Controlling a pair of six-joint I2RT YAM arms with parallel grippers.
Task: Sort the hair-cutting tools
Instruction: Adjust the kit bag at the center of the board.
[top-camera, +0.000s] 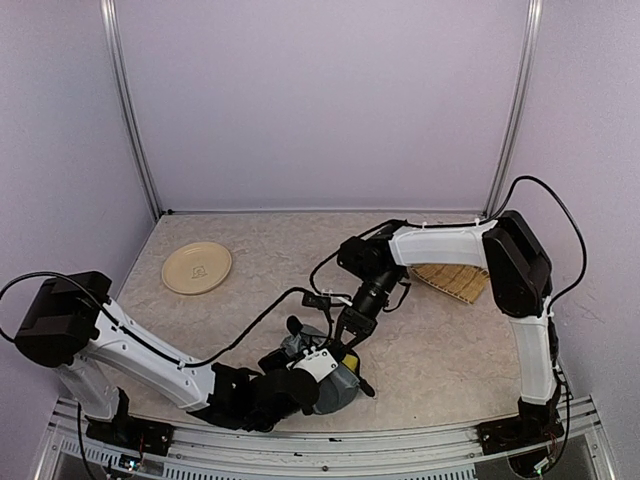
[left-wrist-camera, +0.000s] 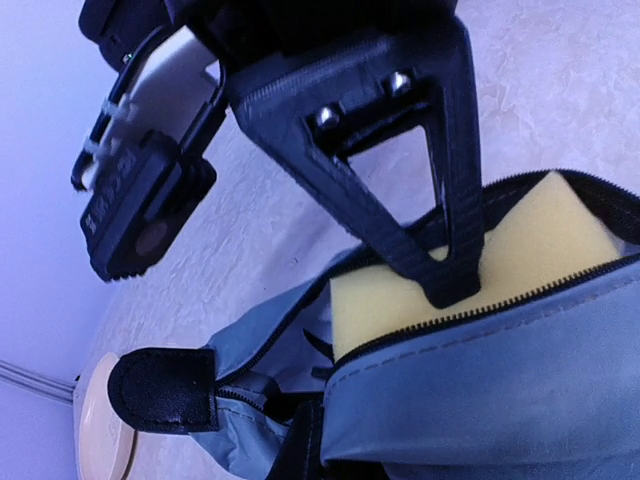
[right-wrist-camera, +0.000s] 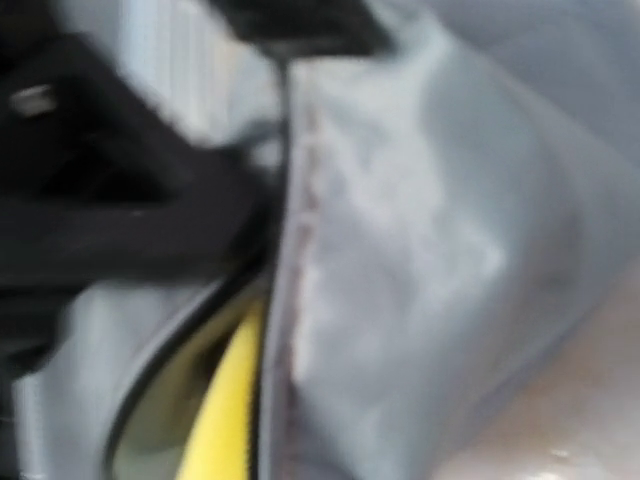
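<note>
A grey zip pouch (top-camera: 340, 392) lies on the speckled table (top-camera: 430, 350) close to the near edge, just in front of the arm bases. Its long axis seems to run diagonally, with a black tab (left-wrist-camera: 160, 390) at the end that points toward a round beige plate (top-camera: 215, 262) far off to the left. The zip is undone and the mouth gapes, showing a yellow block (left-wrist-camera: 540, 240) inside. The hair-cutting tools cannot be picked out in any view, and dark shapes low in the pouch are too unclear to name. The left gripper (top-camera: 318, 368) reaches in from the left along the near edge. One of the right gripper's black fingers (left-wrist-camera: 420, 200) hooks over the zip edge, its tip against the yellow block. A black padded piece (left-wrist-camera: 140, 210) stands well apart from that finger, and the left gripper's spread cannot be told. The right gripper (top-camera: 347, 335) comes down from the far right onto the pouch. Its wrist view is badly blurred, all grey fabric, a yellow sliver and a black mass, so its state cannot be told either. A tan woven mat (top-camera: 450, 280) lies partly under the right arm.
</note>
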